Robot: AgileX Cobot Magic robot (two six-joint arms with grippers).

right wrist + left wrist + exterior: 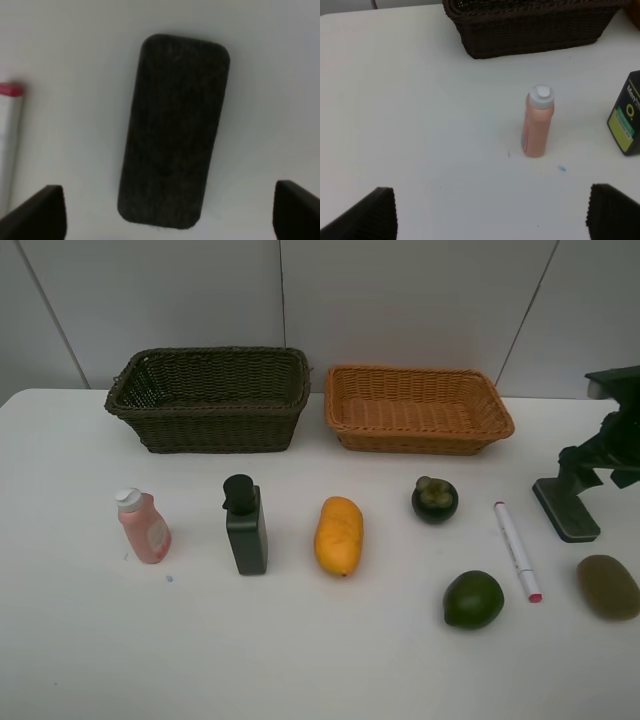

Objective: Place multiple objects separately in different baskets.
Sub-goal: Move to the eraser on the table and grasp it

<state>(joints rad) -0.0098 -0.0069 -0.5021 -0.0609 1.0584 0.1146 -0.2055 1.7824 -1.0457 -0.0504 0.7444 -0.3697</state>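
Jaws gape empty: left gripper, right gripper.

Black arm; seemingly ribbed black fingers.

wall: pale grey panels, dark seams | table: plain white — matte | light: even, soft

even, bright overhead light; soft short shadows on the white tabletop; the right wrist view is blurred, the dark green flat block soft-edged
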